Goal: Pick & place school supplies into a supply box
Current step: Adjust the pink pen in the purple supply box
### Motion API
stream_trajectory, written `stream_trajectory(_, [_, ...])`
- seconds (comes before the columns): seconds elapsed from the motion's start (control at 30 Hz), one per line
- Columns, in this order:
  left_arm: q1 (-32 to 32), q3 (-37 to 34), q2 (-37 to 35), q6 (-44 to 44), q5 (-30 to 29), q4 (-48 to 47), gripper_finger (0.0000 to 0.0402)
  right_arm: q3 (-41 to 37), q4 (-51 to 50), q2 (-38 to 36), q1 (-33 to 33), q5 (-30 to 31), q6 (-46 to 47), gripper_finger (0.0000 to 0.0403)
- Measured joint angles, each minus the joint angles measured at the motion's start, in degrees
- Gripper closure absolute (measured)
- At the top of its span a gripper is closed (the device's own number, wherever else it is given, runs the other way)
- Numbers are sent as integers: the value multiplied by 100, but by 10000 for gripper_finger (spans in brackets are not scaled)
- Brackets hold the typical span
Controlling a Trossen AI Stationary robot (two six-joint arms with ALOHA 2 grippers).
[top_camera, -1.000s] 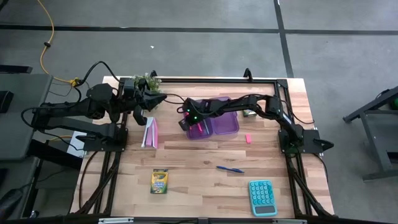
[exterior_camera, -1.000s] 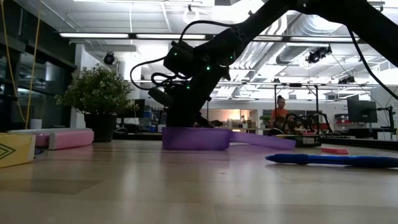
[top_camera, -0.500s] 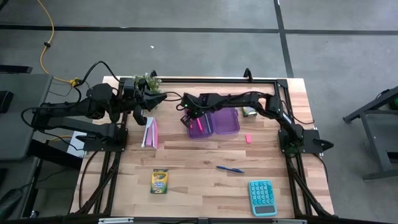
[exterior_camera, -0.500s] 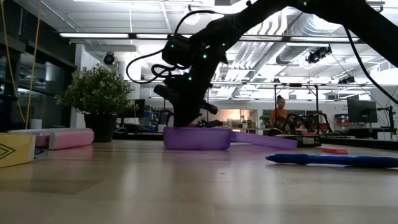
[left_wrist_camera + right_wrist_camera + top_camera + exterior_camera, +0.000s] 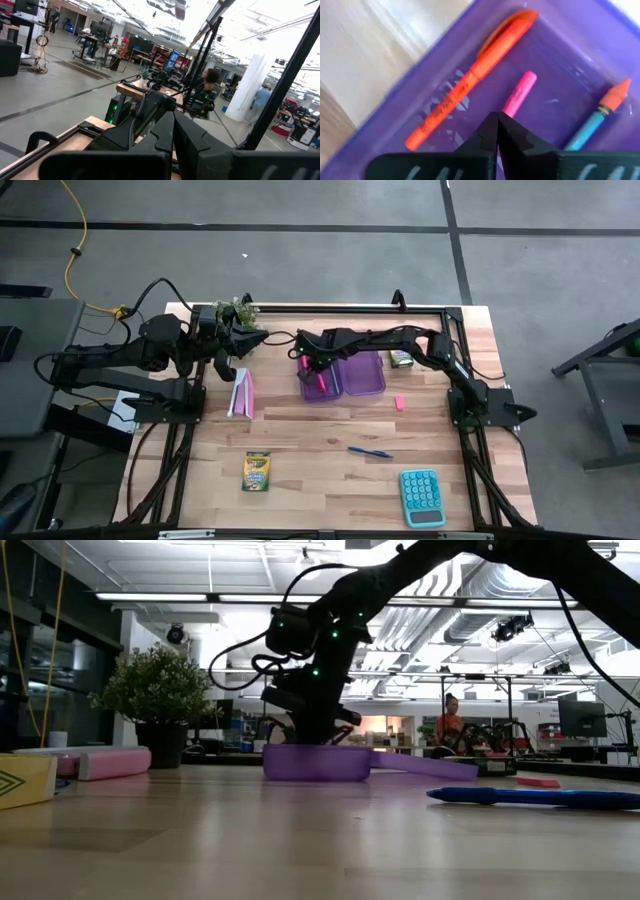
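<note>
The translucent purple supply box (image 5: 365,375) lies open on the table's far middle. My right gripper (image 5: 305,364) hovers shut over the box's left half (image 5: 315,762). In the right wrist view an orange-red pen (image 5: 475,75), a pink marker (image 5: 520,92) and a blue pencil with an orange tip (image 5: 600,120) lie on the box's floor. The marker's near end is hidden behind my fingertips (image 5: 492,125). One crayon box (image 5: 257,471) lies flat near the front, another (image 5: 402,359) beside the box's right half. A blue pen (image 5: 370,451) and a pink eraser (image 5: 399,403) lie on the table. My left gripper (image 5: 255,338) waits shut at the far left.
A teal calculator (image 5: 422,498) lies at the near right. A pink-and-white booklet (image 5: 242,393) lies left of the box. A potted plant (image 5: 235,310) stands at the far-left edge. Bare wood spreads between the box and the near edge. A person shows in the room beyond (image 5: 450,720).
My right arm has swung a little toward the table's far edge. Its gripper has shifted slightly toward the far side and to the right, and stays over the box's left half. The box has kept its place.
</note>
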Motion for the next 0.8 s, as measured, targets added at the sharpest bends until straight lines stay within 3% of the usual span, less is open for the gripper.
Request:
stream_trajectory(0.47, [-2, -2, -2, 0, -2, 0, 401, 14, -30, 183, 17, -145, 104, 403])
stream_trajectory(0.8, [0, -2, -2, 11, -7, -13, 401, 389, -896, 177, -21, -138, -443, 403])
